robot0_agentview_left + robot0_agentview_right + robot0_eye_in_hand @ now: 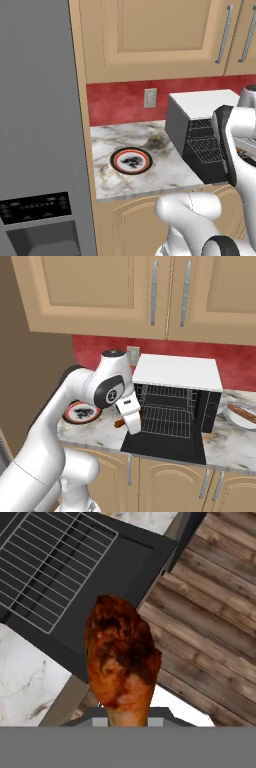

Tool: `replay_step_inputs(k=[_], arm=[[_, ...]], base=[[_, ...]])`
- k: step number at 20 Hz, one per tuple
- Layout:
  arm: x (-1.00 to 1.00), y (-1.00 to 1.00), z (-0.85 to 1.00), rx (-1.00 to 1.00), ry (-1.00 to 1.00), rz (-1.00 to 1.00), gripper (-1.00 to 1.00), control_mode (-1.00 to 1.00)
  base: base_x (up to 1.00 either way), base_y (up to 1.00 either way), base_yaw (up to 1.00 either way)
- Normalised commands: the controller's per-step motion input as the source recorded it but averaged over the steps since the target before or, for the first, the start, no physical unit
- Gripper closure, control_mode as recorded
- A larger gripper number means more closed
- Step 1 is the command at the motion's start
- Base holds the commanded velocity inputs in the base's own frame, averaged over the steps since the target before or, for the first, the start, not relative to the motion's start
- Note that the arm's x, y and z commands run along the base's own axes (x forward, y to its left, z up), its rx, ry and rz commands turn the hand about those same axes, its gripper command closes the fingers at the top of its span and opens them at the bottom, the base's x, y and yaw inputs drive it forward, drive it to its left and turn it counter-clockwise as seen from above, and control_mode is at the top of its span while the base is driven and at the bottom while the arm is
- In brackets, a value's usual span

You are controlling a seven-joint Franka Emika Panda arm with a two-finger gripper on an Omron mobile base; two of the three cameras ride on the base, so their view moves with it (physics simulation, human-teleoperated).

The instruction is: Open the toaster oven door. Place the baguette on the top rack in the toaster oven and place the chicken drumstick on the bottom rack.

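In the left base view, the toaster oven point(200, 127) stood open on the counter point(165, 170) beside an empty plate point(131, 160). In the right base view, its door point(165, 443) lay flat (the baguette point(243, 414) sat on a plate at the right). In the hand view, the gripper point(127, 719) held the chicken drumstick point(121, 659) above the door's edge

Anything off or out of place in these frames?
Nothing is spilled or damaged. The stubby reddish-brown chicken drumstick is held in the pincer above the lowered black toaster oven door; the long orange-brown baguette lies on a plate right of the oven.
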Motion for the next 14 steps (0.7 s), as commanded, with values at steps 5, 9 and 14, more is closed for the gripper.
replay_step_inputs(k=[5, 9, 14], arm=[[0.01, -0.76, 0.00, 0.00, 0.00, 0.00, 1.00, -1.00], [0.15, -0.24, -0.05, 0.00, -0.01, 0.00, 1.00, -1.00], [0.21, 0.00, -0.10, 0.00, -0.08, 0.00, 1.00, -1.00]], base=[[0.00, 0.00, 0.00], [0.00, 0.00, 0.00], [0.00, 0.00, 0.00]])
